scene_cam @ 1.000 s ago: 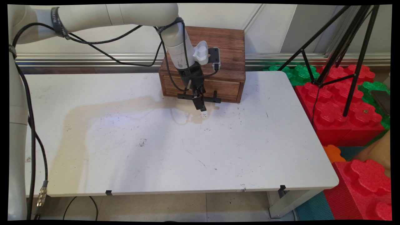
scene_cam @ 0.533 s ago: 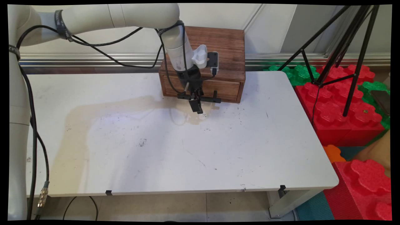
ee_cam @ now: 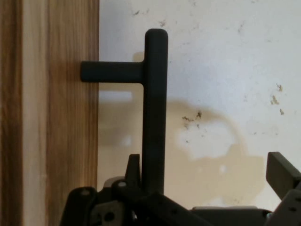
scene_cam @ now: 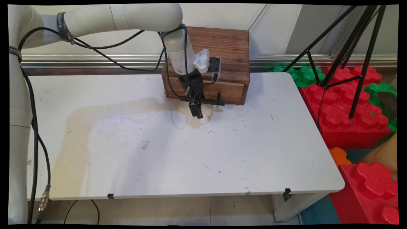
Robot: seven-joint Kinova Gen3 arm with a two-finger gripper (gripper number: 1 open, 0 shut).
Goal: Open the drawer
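**Gripper astride the drawer handle's bar**

The gripper point(scene_cam: 196, 111) hung just in front of the wooden drawer box point(scene_cam: 222, 51), low over the tabletop point(scene_cam: 159, 152) and pointing down. The box stood at the tabletop's far edge, against the wall. Its black handle point(scene_cam: 208, 101) stuck out from the drawer front point(scene_cam: 229, 90) on short posts, and the handle's long bar ran parallel to that front, side to side across the main view.

In the hand view the bar point(ee_cam: 155, 108) ran up from the gripper's linkage, with one post point(ee_cam: 110, 71) joining it to the wooden drawer front point(ee_cam: 51, 113). One finger point(ee_cam: 133, 170) stood on the drawer side of the bar, just beside it, and the other point(ee_cam: 281, 173) stood well apart on the far side, so the gripper was spread wide with the bar between its fingers and nothing pinched. Whether the near finger touched the bar could not be told.

The gripper sat toward the left end of the bar as the main view showed it.
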